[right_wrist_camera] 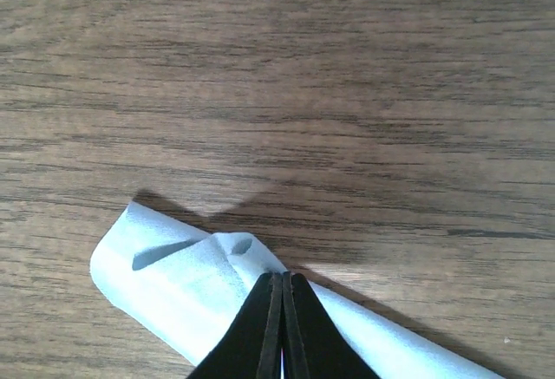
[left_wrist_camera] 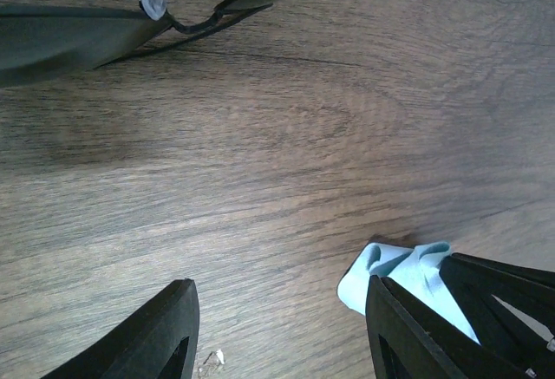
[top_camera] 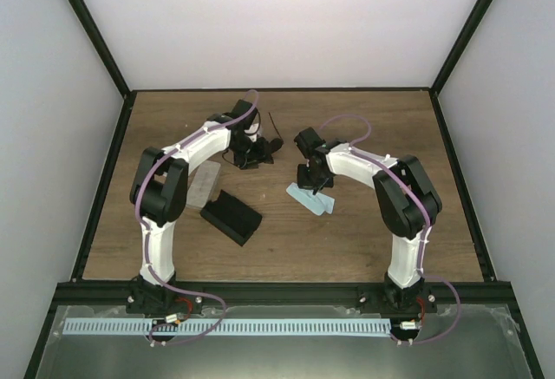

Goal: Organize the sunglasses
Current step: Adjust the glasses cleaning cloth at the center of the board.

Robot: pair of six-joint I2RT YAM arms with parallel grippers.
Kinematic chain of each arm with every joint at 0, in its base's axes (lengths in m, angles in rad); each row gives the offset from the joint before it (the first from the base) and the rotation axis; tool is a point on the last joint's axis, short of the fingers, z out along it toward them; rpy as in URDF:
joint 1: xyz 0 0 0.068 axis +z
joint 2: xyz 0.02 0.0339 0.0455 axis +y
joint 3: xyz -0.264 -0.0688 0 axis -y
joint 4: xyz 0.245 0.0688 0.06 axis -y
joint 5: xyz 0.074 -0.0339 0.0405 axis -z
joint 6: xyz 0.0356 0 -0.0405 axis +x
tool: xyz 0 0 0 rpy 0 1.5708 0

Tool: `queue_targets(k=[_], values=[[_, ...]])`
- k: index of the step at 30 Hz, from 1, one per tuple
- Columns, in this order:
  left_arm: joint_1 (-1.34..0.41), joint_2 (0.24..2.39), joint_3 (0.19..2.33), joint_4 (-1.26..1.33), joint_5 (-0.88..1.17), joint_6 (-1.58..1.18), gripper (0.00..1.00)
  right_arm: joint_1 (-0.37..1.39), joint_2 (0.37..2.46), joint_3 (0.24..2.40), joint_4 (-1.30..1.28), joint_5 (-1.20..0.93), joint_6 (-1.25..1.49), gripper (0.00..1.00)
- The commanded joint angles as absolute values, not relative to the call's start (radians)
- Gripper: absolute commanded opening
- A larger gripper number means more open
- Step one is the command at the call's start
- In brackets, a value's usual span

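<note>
Top view: your left tool [top_camera: 251,153] upper centre of the desk [top_camera: 364,240], right tool [top_camera: 310,179] mid-frame.
Left wrist: released; sunglasses [left_wrist_camera: 69,41] at top edge, beyond its span, so closing now would catch nothing.
Right wrist: clenched on blue cloth [right_wrist_camera: 165,279]; a lift could drag it.

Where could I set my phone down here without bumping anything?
Free: the table right of the right arm, and the near strip before the black case. Crowded: the middle, with sunglasses and blue cloth.
</note>
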State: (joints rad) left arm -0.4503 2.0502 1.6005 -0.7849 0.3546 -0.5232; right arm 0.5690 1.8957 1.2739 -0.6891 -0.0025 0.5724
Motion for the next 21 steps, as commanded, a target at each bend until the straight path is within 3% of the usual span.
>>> queue_targets(k=[1, 21], values=[[-0.448, 2.056, 1.585, -0.763, 0.374, -0.514, 0.55, 0.566, 1.869, 1.331, -0.710, 0.012, 0.571, 0.01], [-0.446, 2.032, 1.535, -0.740, 0.382, -0.517, 0.55, 0.562, 1.857, 1.441, -0.774, 0.105, 0.568, 0.01]])
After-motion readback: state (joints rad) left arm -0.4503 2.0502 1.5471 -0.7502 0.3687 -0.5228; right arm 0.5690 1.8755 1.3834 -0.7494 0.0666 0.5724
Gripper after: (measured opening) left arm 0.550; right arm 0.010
